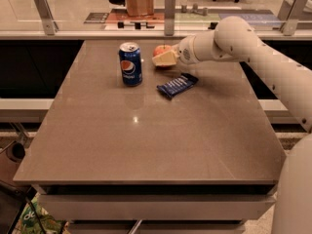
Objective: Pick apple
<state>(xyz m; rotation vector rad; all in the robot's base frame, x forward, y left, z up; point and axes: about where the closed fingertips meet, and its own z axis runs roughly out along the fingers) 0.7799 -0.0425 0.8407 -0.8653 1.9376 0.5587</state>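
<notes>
My jaws are resting at the 6 o'clock side of the small round red-orange apple [162,49], which is sitting on the grey-brown tabletop [146,130] at 2 o'clock from the blue soda can [130,64]; I cannot tell whether they are pinching it.

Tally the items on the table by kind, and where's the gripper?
Soda can: 1
Apple: 1
Snack packet: 1
Total: 3
Gripper: at the apple's front, right of the soda can.

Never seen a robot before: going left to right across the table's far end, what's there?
Blue soda can → small round red-orange apple, with the tool at its near side → bulky white robot arm.
</notes>
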